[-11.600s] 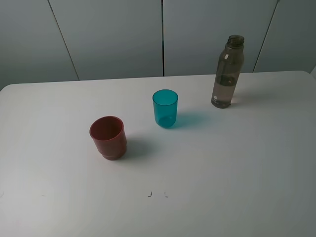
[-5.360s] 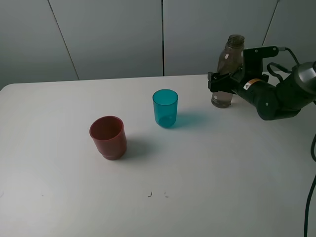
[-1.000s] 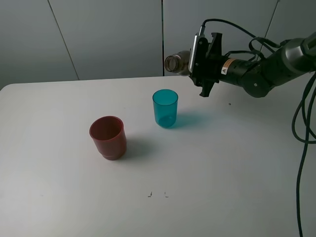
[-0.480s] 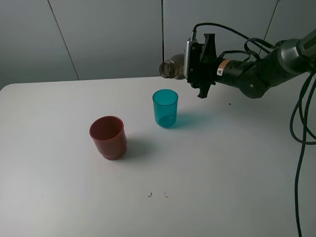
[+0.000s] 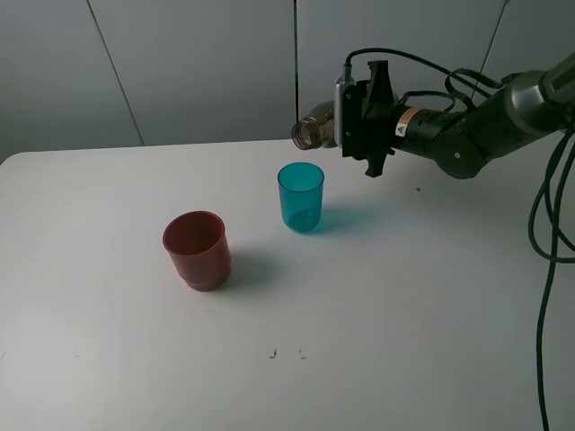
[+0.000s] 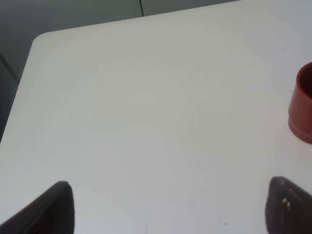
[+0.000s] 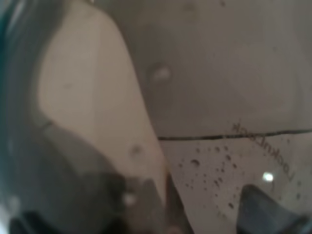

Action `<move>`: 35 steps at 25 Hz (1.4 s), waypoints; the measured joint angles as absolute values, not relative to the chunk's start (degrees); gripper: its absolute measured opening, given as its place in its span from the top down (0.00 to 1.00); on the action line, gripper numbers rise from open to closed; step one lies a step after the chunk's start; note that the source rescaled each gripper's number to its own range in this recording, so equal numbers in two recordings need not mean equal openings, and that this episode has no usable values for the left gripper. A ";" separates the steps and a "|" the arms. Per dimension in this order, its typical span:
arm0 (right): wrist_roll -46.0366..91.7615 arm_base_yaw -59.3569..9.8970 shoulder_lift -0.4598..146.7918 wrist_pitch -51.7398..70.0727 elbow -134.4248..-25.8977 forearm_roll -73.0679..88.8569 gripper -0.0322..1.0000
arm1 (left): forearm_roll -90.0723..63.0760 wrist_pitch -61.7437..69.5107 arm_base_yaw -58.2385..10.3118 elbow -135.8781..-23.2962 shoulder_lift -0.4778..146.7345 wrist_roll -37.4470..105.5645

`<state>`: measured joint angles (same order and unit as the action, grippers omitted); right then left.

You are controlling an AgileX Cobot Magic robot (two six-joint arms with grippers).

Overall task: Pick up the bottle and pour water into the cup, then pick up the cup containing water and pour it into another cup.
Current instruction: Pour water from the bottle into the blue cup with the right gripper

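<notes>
From the high camera, the cup (image 5: 300,197) stands upright on the white table (image 5: 431,296) and serves as the marker for everything else. The bottle (image 5: 314,132) hangs in the air above and just behind the cup, tipped over until it lies nearly level. Its open neck points away from the right arm and sits close over the cup's far rim. The right gripper (image 5: 352,118) is clamped around the bottle's body, hiding most of it, so only the neck and shoulder show. Another cup (image 5: 197,250) stands upright in front of the cup and off to its left, apart from it. Whether any water is in the cup cannot be made out here.

In the left wrist view, the left gripper (image 6: 173,207) has its two dark fingertips spread wide with only bare table (image 6: 146,97) between them. Another cup (image 6: 303,105) shows partly at the edge of the picture, well clear of the fingers; the cup itself is out of this view.

In the right wrist view, the bottle (image 7: 219,73) fills the picture, pressed close to the lens. Its smoky wall carries small droplets and a faint line of lettering. A dark finger (image 7: 265,214) sits against it.
</notes>
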<state>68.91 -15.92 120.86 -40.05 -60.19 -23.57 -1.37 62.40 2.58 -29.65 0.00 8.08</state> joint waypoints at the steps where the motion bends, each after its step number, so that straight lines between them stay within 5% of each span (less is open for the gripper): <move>1: 69.68 -15.92 120.86 -40.05 -60.19 -23.57 0.96 | -1.37 62.40 2.58 -29.65 0.00 8.08; 35: 77.26 -15.92 120.86 -40.40 -61.30 -23.57 0.96 | -1.37 62.40 2.58 -29.65 0.00 8.19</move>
